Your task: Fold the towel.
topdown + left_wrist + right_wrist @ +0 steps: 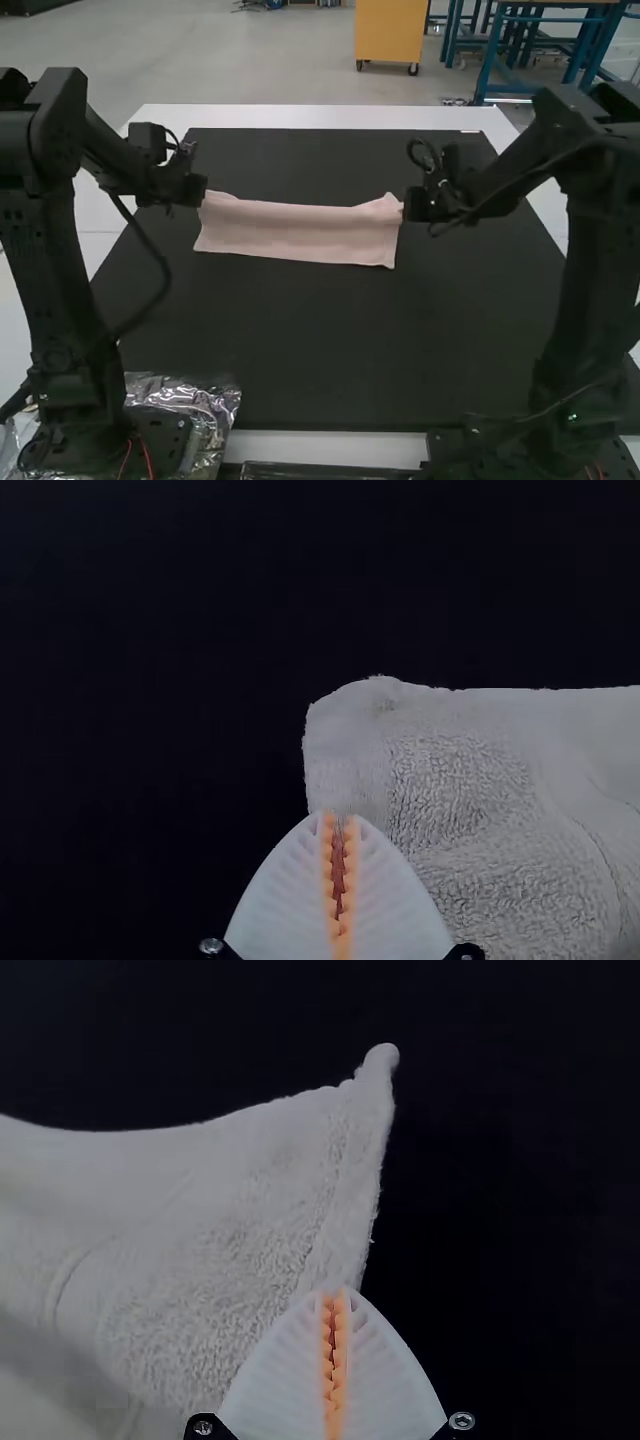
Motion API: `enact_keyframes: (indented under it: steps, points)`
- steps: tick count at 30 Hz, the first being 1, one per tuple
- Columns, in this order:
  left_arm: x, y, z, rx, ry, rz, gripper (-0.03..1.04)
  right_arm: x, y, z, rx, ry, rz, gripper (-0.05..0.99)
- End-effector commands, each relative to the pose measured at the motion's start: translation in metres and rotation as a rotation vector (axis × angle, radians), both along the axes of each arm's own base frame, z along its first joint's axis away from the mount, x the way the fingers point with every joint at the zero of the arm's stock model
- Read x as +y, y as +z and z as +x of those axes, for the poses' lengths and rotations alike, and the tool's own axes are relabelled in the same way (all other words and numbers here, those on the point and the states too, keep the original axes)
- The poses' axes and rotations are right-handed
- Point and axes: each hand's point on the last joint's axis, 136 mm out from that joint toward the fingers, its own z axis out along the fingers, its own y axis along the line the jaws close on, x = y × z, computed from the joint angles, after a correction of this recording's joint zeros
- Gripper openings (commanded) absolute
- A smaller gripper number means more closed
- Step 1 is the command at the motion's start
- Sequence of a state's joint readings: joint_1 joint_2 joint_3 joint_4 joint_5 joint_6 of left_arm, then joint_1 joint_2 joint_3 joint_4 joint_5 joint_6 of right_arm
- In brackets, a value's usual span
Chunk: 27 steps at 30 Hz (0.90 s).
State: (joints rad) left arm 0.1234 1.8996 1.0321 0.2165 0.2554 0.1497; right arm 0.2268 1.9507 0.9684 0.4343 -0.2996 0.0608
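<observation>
The pink towel [300, 232] lies as a long, narrow folded strip across the black mat. At its left end is my left gripper [196, 190]; at its right end is my right gripper [414, 206]. In the left wrist view, the left gripper [340, 825] is shut on the side edge of the towel [460, 790], near a rounded corner. The right wrist view has the right gripper [334, 1300] shut on the other side edge of the towel [230, 1230], below a pointed, raised corner. The pinched cloth between the pads is mostly hidden.
The black mat [300, 350] covers most of the white table [300, 116]. Crinkled clear plastic packaging [215, 400] lies by the left arm's base. Bare mat surrounds the towel in front and behind.
</observation>
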Motion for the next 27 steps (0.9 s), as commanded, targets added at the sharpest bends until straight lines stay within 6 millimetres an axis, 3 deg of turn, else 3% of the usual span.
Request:
enact_keyframes:
  steps: [1,9,18,21,22,25,27]
  points:
    - [0.006,0.024,-0.007,-0.055,0.004,0.018,0.02,-0.003,0.017,-0.005,-0.021,-0.004,0.027,-0.03]
    - [0.009,0.021,-0.035,-0.044,0.017,0.017,0.02,0.000,0.001,-0.034,0.036,0.019,0.030,-0.03]
    - [0.005,-0.022,-0.071,0.006,0.024,0.013,0.02,0.009,-0.038,-0.065,0.123,0.057,0.010,-0.02]
    - [0.004,-0.030,-0.079,0.010,0.026,0.010,0.02,0.008,-0.043,-0.069,0.135,0.057,0.008,0.25]
    - [0.004,-0.032,-0.080,0.014,0.026,0.009,0.10,0.008,-0.041,-0.067,0.134,0.050,0.014,0.31]
    - [0.003,-0.031,-0.081,0.020,0.024,0.008,0.73,0.007,-0.036,-0.063,0.128,0.038,0.028,0.64]
    - [0.004,-0.026,-0.079,0.007,0.024,0.007,0.92,0.008,-0.028,-0.059,0.112,0.034,0.038,0.79]
